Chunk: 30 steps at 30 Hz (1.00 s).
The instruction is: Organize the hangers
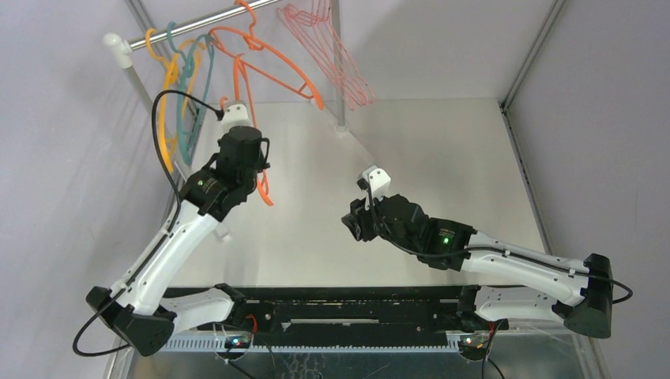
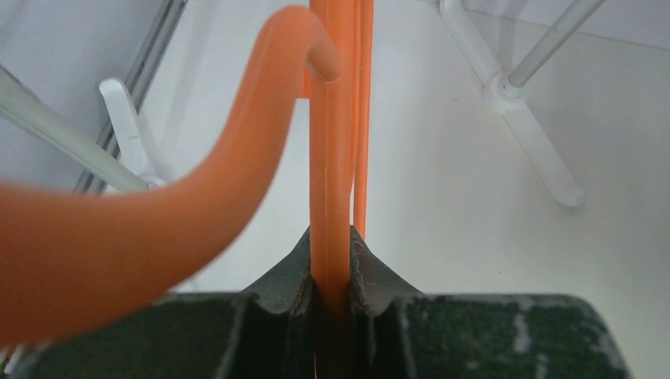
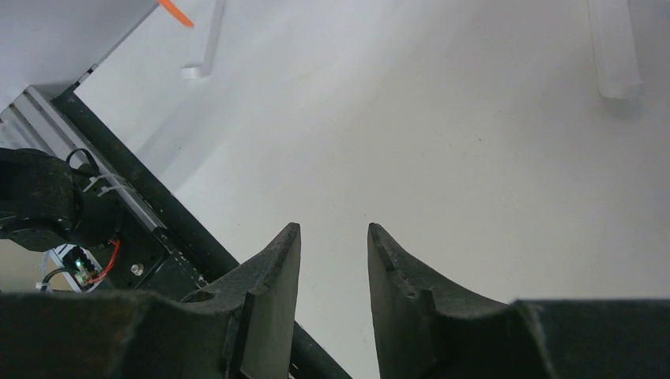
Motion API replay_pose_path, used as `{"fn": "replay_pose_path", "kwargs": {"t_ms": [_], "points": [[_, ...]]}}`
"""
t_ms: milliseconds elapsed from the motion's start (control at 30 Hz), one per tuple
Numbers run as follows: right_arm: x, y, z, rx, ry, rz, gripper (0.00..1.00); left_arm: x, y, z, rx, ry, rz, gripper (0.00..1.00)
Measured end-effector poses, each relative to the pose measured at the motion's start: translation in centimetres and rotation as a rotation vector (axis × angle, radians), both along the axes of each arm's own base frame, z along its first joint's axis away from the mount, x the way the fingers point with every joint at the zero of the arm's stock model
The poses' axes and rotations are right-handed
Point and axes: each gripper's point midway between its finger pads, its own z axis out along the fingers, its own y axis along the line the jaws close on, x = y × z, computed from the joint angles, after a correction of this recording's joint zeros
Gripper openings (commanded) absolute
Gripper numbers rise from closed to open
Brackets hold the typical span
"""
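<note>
White arm links (image 1: 170, 253), black joints (image 1: 237, 156), black cables (image 1: 175, 91), green LEDs (image 1: 444, 239).

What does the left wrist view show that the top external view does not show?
Only the left wrist view shows the left gripper shut on the thin bar of an orange hanger. Only the top external view shows the rail carrying a teal hanger and pink hangers, and the right gripper away from them. Both show that orange hanger.

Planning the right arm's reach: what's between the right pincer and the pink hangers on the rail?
From the top view, the rack's upright post and its white foot stand between the right pincer and the pink hangers; the table is otherwise bare.
</note>
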Motion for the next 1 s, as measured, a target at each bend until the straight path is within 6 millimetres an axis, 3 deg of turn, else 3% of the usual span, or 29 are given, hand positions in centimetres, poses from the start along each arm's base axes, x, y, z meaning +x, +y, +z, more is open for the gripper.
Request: {"fn": "replay_pose_path", "kwargs": {"t_ms": [300, 533, 767, 1000], "points": [[0.0, -1.0, -0.2, -0.007, 0.025, -0.027, 0.43, 3.4, 0.3, 4.2, 0.013, -0.053, 0.043, 0.00], [-0.3, -2.0, 0.2, 0.000, 0.030, -0.043, 0.43, 3.8, 0.8, 5.8, 0.022, -0.083, 0.075, 0.00], [-0.3, -2.7, -0.1, -0.009, 0.046, -0.061, 0.42, 5.9, 1.9, 7.9, 0.051, -0.108, 0.145, 0.00], [-0.4, -3.4, -0.9, -0.044, 0.066, -0.080, 0.42, 7.1, 2.5, 8.2, 0.075, -0.109, 0.180, 0.00]]}}
